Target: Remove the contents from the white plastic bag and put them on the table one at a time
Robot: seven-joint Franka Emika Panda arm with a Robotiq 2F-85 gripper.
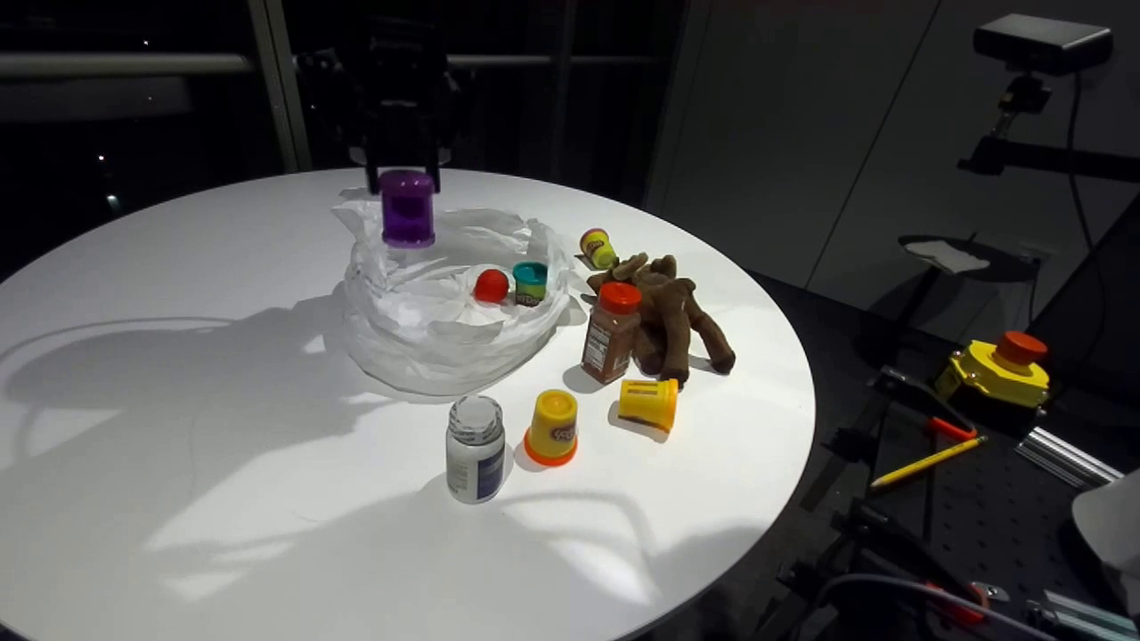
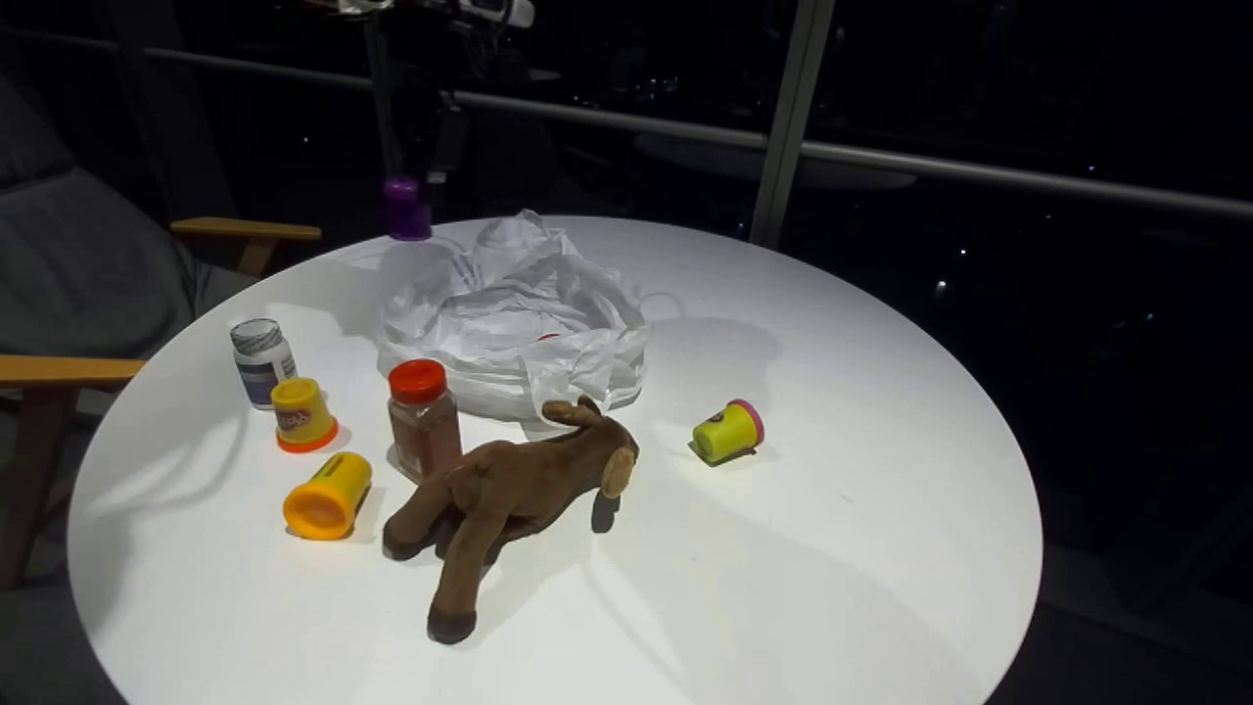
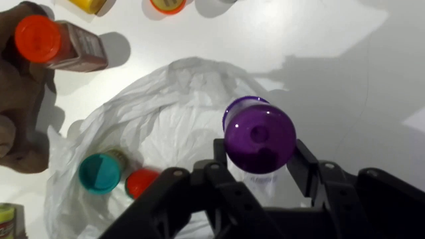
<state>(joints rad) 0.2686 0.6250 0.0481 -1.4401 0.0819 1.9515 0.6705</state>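
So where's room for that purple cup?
In an exterior view, the table is bare left of the white bag and in front of the white bottle. Crowded: around the plush animal, red-lidded jar and tipped yellow tub.

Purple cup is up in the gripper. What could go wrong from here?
The purple cup could slip, as the gripper pinches its smooth, rounded sides. The loose rim of the white plastic bag might snag it if lowered here. Set down near the white bottle, it could tip that upright bottle over.
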